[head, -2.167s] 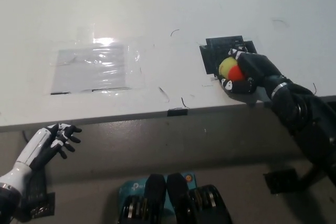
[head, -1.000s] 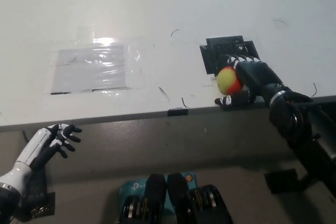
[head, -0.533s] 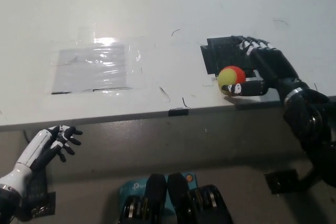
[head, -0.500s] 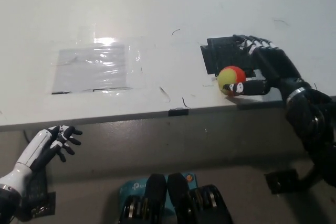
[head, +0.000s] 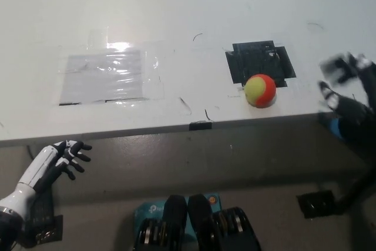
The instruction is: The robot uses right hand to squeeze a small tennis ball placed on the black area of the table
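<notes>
A small yellow and red tennis ball [head: 260,90] lies on the white table [head: 188,22], at the near edge of the black patch [head: 260,63] and close to the table's front edge. Nothing touches it. My black right hand [head: 348,86] is blurred at the far right of the head view, well clear of the ball, with its fingers spread apart and nothing in it. My white left hand [head: 54,161] rests open below the table edge at the lower left.
A clear taped plastic sheet [head: 108,74] lies on the table's left half. A small black tab [head: 200,125] sits on the front edge. A black block [head: 317,203] lies on the floor at the lower right.
My right hand let go of the ball and pulled away to the right. The ball stays on the table by the black patch. The left hand has not moved.
</notes>
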Controlling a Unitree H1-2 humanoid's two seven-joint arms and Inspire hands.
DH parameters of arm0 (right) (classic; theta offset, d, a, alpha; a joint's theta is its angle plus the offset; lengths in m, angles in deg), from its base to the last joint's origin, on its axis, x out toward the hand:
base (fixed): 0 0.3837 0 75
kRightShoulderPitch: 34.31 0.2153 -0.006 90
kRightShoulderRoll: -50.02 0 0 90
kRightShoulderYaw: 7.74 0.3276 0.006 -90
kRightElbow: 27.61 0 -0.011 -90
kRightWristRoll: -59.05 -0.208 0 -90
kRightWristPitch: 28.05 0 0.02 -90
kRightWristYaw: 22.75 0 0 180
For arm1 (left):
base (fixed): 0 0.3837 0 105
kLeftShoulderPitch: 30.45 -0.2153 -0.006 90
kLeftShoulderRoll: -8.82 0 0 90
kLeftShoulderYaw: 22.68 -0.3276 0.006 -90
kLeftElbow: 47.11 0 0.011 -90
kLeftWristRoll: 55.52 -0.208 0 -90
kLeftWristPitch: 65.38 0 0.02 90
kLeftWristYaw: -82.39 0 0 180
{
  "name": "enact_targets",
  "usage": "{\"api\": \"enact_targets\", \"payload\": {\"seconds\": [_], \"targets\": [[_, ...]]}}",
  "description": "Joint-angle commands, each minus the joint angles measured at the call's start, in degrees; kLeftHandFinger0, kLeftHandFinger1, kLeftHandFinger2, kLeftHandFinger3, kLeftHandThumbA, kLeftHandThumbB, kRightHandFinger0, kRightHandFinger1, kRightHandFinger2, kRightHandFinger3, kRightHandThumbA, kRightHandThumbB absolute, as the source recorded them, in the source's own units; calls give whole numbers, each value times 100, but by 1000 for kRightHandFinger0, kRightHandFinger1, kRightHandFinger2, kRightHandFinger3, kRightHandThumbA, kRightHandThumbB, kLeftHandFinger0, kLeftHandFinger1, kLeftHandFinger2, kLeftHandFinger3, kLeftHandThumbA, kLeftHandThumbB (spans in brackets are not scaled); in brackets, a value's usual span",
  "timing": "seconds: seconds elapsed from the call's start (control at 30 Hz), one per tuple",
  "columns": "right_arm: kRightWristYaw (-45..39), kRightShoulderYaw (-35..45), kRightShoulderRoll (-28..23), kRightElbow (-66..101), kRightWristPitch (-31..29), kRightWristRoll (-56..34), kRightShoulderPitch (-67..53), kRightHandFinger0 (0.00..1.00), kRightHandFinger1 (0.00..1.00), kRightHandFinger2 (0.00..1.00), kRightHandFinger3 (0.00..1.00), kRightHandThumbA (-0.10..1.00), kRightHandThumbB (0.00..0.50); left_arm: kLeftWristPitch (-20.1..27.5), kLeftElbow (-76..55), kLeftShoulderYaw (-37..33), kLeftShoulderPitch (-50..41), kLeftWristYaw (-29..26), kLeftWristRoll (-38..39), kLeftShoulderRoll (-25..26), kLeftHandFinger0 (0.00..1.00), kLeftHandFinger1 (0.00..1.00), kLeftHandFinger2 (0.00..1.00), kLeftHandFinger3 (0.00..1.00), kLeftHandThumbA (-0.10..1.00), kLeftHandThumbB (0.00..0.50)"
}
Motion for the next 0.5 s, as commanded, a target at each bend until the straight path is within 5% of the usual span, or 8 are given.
{"api": "enact_targets", "payload": {"seconds": [0.0, 0.1, 0.33, 0.47], "targets": [[664, 952, 600, 77, -622, -1589, -484, 68, 0, 0, 167, 270, 72, 114, -94, 34, 49, -3, -34, 136, 392, 451, 562, 654, 966, 89], [843, 1278, 1081, -207, -1035, -2011, -627, 0, 0, 0, 5, 247, 67, 78, -124, 20, 21, -8, -65, 136, 383, 454, 555, 646, 963, 99], [1060, 1773, 1649, -739, -983, -2175, -579, 0, 0, 6, 25, 296, 60, 69, -79, 14, 32, 0, -28, 103, 412, 478, 574, 658, 986, 136], [1218, 1613, 1518, -1111, -1256, -1626, -625, 0, 0, 39, 86, 193, 42, 82, -102, 32, 12, 2, -2, 105, 415, 481, 573, 659, 973, 134]]}}
